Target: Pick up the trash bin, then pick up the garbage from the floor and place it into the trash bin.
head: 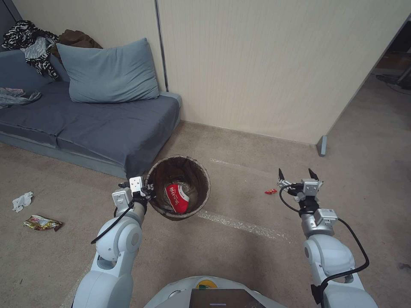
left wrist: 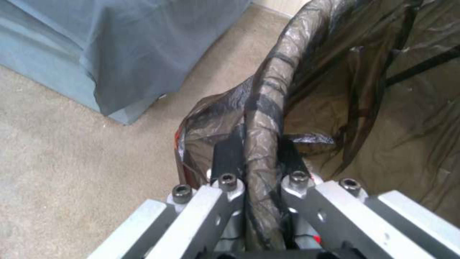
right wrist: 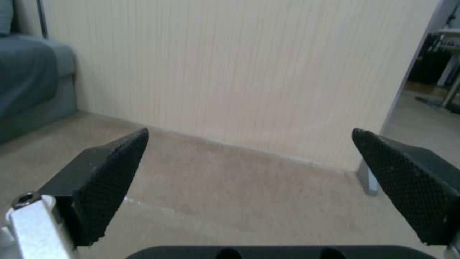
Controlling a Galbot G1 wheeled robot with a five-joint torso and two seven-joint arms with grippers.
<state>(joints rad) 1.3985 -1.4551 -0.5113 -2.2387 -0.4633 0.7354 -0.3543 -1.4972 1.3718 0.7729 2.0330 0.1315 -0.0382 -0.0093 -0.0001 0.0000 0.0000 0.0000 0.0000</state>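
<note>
Inside trash bin (head: 159,205): red cup (head: 177,198); left gripper (left wrist: 261,151) clamps rim.

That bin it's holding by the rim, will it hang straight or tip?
The bin probably tilts: the left gripper pinches one side of the rim. It looks light, holding a red cup. The bag may slip in the fingers.
</note>
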